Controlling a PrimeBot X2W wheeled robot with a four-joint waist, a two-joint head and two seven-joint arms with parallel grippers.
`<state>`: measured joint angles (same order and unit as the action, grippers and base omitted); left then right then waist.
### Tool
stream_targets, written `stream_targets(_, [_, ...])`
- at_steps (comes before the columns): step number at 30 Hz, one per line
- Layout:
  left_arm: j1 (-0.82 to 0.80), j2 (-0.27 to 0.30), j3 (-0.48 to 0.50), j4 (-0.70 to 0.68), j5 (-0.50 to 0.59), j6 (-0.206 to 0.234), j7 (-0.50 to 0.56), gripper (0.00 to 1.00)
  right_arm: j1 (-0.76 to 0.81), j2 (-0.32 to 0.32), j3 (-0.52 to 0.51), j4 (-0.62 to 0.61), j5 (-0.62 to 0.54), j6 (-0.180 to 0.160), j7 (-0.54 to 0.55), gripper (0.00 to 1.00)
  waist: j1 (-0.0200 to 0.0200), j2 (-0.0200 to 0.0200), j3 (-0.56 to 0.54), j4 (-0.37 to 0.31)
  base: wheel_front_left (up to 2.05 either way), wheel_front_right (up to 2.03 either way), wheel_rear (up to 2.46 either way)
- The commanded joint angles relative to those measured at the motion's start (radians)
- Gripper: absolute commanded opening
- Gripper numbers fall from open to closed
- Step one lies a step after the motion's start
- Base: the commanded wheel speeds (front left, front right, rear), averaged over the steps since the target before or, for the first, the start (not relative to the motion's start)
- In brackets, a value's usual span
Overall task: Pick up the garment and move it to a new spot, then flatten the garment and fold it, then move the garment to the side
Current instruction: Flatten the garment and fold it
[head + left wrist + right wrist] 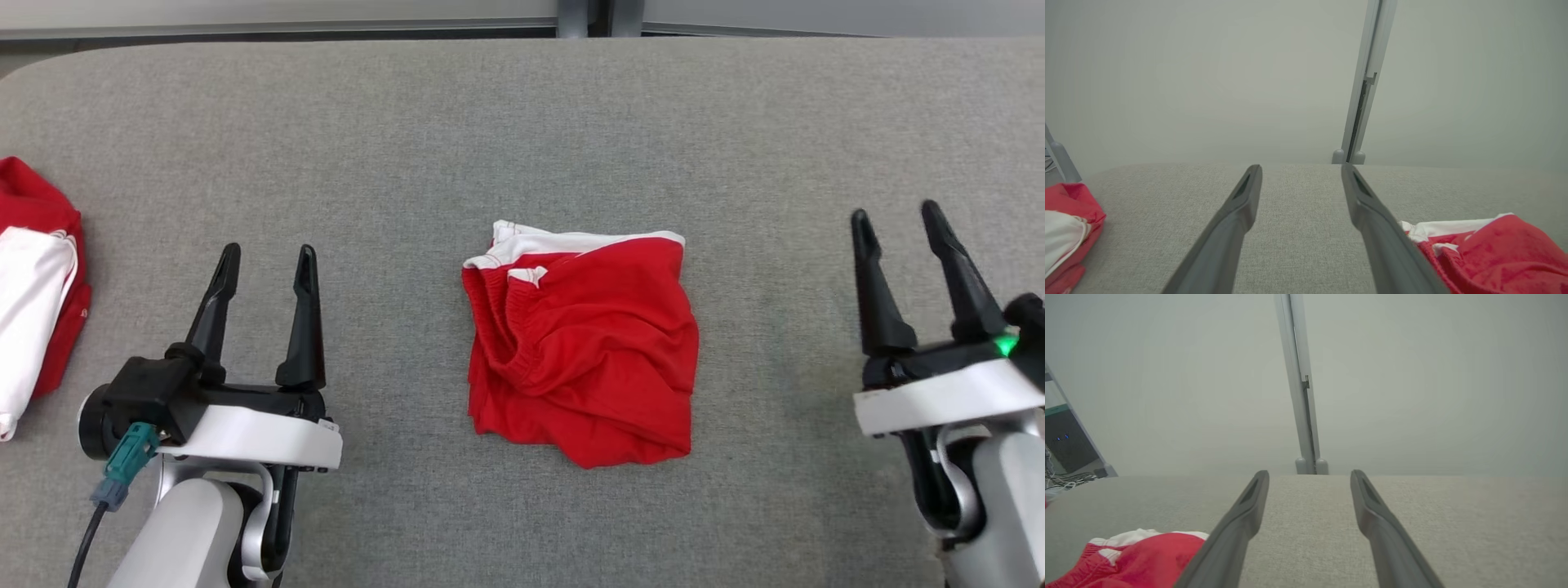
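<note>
Garment [581, 347]: roughly folded, middle of bench [522, 106].
Left gripper [269, 250]: spread, empty, near front edge.
Right gripper [895, 211]: spread, empty, near front edge.

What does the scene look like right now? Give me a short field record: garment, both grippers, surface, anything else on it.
garment: red with white trim, folded into a rough square, wrinkled, lying mid-table
left gripper: open, empty, to the garment's left, not touching it
right gripper: open, empty, to the garment's right, not touching it
table: grey fabric-covered surface
other item: red-and-white pile at the table's left edge
task state: fold looks done; garment not yet at the side
</note>
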<state>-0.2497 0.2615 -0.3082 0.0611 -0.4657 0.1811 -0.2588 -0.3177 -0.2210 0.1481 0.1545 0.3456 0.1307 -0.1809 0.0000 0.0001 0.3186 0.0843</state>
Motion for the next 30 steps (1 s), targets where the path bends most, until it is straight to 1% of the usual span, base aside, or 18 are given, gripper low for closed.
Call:
stream_targets(1, [0.011,0.006,0.005,-0.005,0.001,0.007,-0.001,1.00,0.027,-0.003,-0.026,-0.011,-0.021,0.000,0.005,1.00,0.0000,-0.0001,-0.012,-0.015,0.00,0.00,0.00])
stream_targets(5, [0.030,0.021,0.016,-0.018,-0.003,0.016,0.001,1.00,0.110,0.010,-0.121,-0.058,-0.057,0.000,0.031,1.00,0.0000,-0.0001,-0.033,-0.039,0.00,0.00,0.00])
stream_targets(8, [0.055,0.030,0.024,-0.028,-0.009,0.024,0.004,1.00,0.159,0.023,-0.146,-0.101,-0.077,0.000,0.050,1.00,0.0000,-0.0001,-0.053,-0.055,0.00,0.00,0.00])
stream_targets(15, [0.131,0.039,0.029,-0.047,-0.016,0.034,0.003,1.00,0.250,0.053,-0.138,-0.194,-0.104,0.000,0.096,1.00,0.0000,-0.0001,-0.131,-0.082,0.00,0.00,0.00])
stream_targets(18, [0.172,0.047,0.033,-0.057,-0.022,0.037,0.002,1.00,0.286,0.056,-0.128,-0.221,-0.113,0.000,0.118,1.00,0.0000,-0.0001,-0.175,-0.088,0.00,0.00,0.00])
stream_targets(22, [0.235,0.063,0.040,-0.069,-0.036,0.036,0.002,1.00,0.341,0.059,-0.122,-0.246,-0.122,0.000,0.144,1.00,0.0000,-0.0001,-0.235,-0.092,0.00,0.00,0.00])
stream_targets(30, [0.342,0.088,0.037,-0.093,-0.038,0.066,0.032,1.00,0.433,0.064,-0.120,-0.272,-0.142,0.000,0.212,1.00,0.0000,-0.0001,-0.335,-0.091,0.00,0.00,0.00])
